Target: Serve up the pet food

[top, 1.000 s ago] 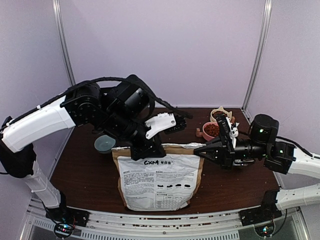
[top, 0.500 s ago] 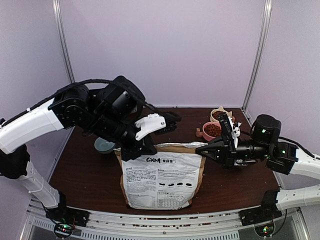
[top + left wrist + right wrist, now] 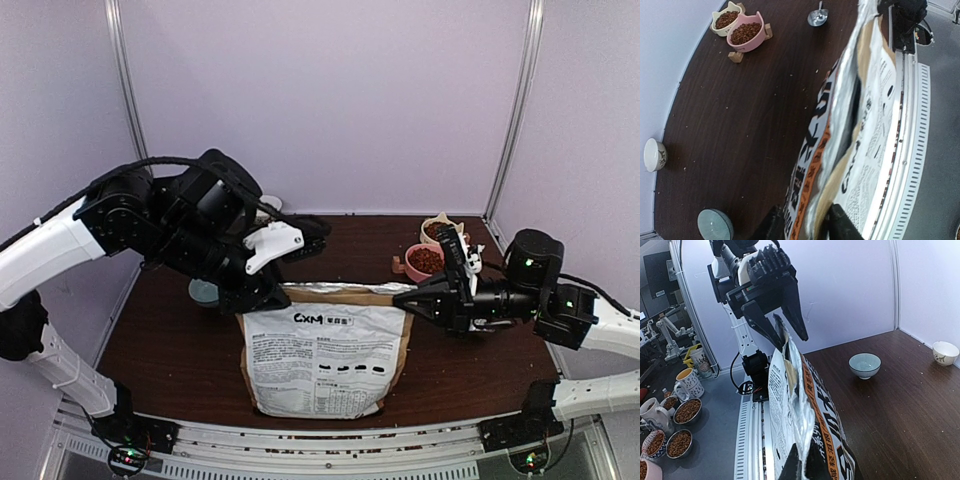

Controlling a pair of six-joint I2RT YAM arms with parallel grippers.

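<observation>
The brown "CXM" bag (image 3: 320,350) stands upright near the table's front edge. My right gripper (image 3: 403,297) is shut on its top right corner, and in the right wrist view (image 3: 804,460) the silver-lined rim is pinched between the fingers. My left gripper (image 3: 260,299) is at the top left corner, jaws apart with the bag's rim (image 3: 860,125) between them (image 3: 804,214); the right wrist view shows it spread over that corner (image 3: 792,342). Pet food fills a pink bowl (image 3: 424,259) (image 3: 744,32) and a cream bowl (image 3: 438,228) (image 3: 726,19) at the back right.
A teal bowl (image 3: 205,291) (image 3: 864,364) stands behind the bag on the left. A small white cup (image 3: 654,154) (image 3: 944,352) sits at the far back left. A metal scoop (image 3: 818,16) lies near the pink bowl. Crumbs dot the dark table (image 3: 170,350).
My left gripper has slid left along the bag's top edge to the left corner and its jaws have parted. The bag stands a little straighter. The right arm has hardly moved.
</observation>
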